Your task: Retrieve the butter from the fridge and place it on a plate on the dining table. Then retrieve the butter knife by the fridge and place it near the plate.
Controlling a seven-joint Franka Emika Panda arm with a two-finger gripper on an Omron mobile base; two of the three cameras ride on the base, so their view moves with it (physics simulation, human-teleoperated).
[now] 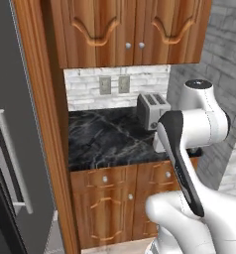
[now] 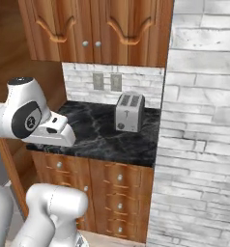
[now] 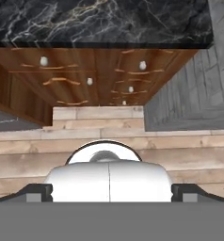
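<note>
Black marble counter (image 1: 110,139) ahead, fridge (image 1: 11,149) at left: swing toward its handle (image 1: 13,163) squarely, gripper (image 3: 109,193) jaws spread wide.

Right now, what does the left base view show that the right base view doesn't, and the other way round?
Left base view alone: the fridge along the left edge, its door shut, with a vertical bar handle.

Right base view alone: a stack of drawers under the counter's right end, and the broad pale brick wall beside it.

Both: the black marble wall counter, the toaster on it, two wall outlets, and the upper wooden cabinets.
</note>
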